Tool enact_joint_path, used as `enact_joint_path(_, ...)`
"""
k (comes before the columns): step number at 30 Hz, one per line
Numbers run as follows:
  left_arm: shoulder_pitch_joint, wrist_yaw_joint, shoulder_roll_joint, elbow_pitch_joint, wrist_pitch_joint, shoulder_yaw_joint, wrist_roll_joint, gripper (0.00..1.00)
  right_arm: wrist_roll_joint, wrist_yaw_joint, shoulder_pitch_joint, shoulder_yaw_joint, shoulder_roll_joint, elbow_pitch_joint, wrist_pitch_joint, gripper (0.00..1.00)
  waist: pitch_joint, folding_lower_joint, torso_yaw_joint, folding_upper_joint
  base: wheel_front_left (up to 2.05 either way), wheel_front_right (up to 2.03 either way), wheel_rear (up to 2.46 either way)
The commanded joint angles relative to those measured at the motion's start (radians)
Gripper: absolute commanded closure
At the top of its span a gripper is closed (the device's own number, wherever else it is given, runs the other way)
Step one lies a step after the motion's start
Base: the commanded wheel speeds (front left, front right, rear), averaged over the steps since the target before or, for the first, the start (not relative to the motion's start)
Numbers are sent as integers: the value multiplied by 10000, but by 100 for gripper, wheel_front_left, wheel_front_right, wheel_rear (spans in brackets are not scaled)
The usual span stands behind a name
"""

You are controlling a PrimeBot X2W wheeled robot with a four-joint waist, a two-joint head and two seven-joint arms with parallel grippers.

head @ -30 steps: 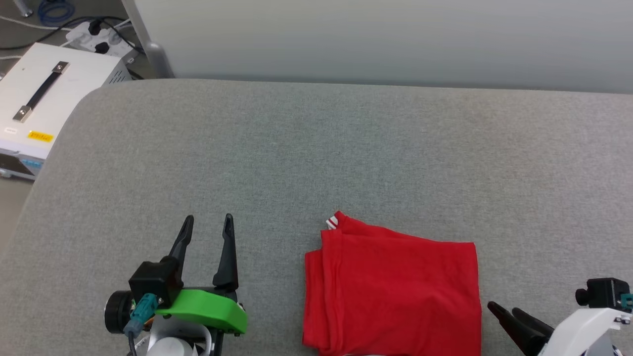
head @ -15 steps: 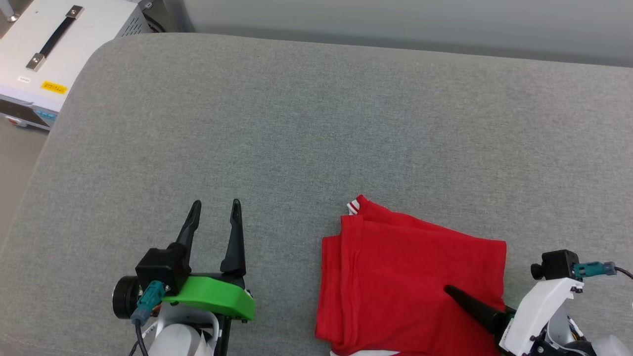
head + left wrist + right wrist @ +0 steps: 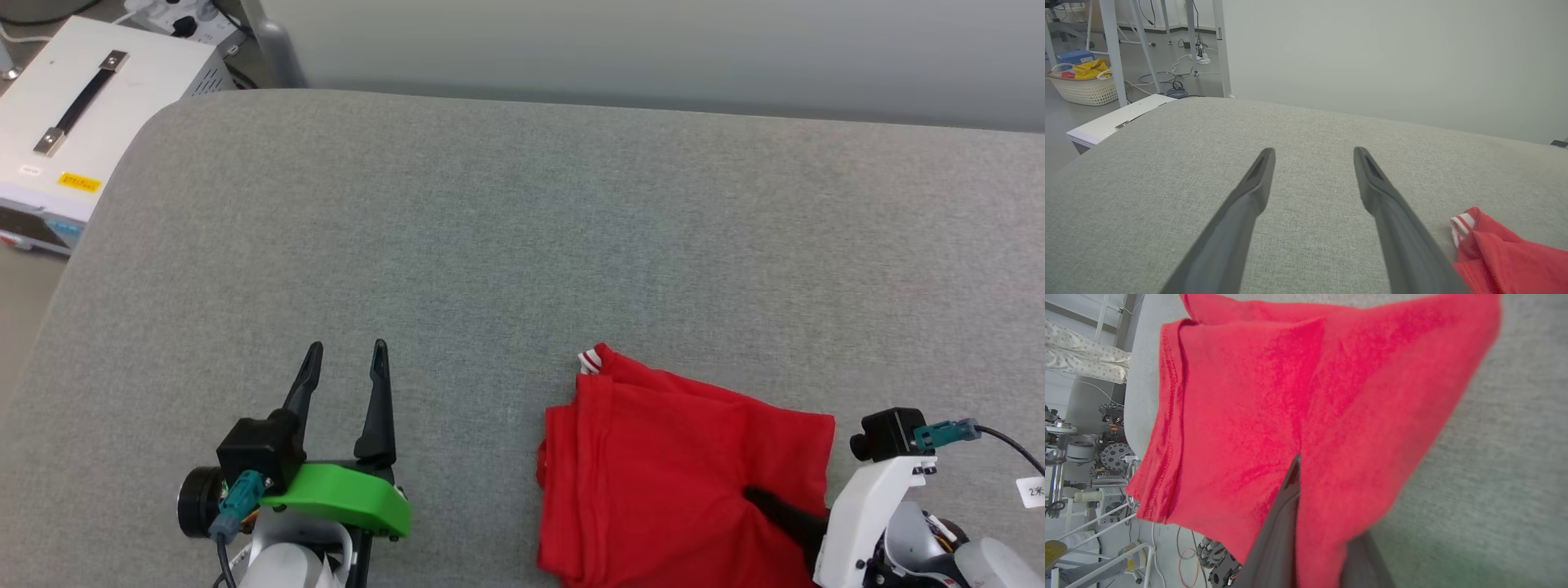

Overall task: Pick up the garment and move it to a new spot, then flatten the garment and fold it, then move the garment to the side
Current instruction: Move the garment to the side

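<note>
The garment (image 3: pixel 678 457) lies folded, plain red side up, on the grey padded surface (image 3: pixel 522 245) at the near right. A bit of striped trim (image 3: pixel 589 359) pokes out at its far left corner. My right gripper (image 3: pixel 759 498) reaches in from the right and is shut on the garment's right part, where the cloth puckers. In the right wrist view the gripper (image 3: pixel 1306 473) has one finger on top of the garment (image 3: pixel 1274 396) and the other under it. My left gripper (image 3: pixel 347 351) stands open left of the garment (image 3: pixel 1506 261), with nothing between the fingers of the gripper (image 3: pixel 1313 151).
A white box with a black handle (image 3: pixel 65 131) stands beyond the surface's rounded left edge. A pale wall runs behind the far edge. A basket with yellow cloth (image 3: pixel 1084 79) and table legs stand on the floor farther off.
The right gripper moved from beside the garment onto its right part and closed on the cloth, which now puckers. The head camera shifted. The left gripper stayed open in place.
</note>
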Motion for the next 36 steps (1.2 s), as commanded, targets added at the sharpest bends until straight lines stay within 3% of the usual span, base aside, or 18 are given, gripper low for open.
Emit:
enact_joint_path(1,157,-66,-22,-5,-59,58,99,0,-301,-17,-158,11,-269,-41,11,100,-422,0,-502,0,0,0,0)
enact_joint_path(11,420,-65,126,-230,-55,197,180,0,-2783,-17,-621,-155,-1261,-48,864,100,-604,0,-2531,0,0,0,0)
enact_joint_path(20,215,-73,439,-589,192,94,351,0,-4173,-17,-1764,129,-1394,85,1104,100,-12,0,-4473,0,0,0,0)
enact_joint_path(21,12,-74,585,-881,383,47,456,0,-4264,-17,-2531,419,-1340,392,749,100,441,0,-4989,0,0,0,0)
enact_joint_path(27,-690,-169,908,-1614,966,-250,863,0,-4565,-17,-4150,865,-1707,1576,-369,100,1671,0,-5289,0,0,0,0)
enact_joint_path(36,-1815,-331,1362,-3081,1823,-694,1576,0,-5371,-17,-6556,381,-2298,4330,-1947,100,3678,0,-4708,0,0,0,0)
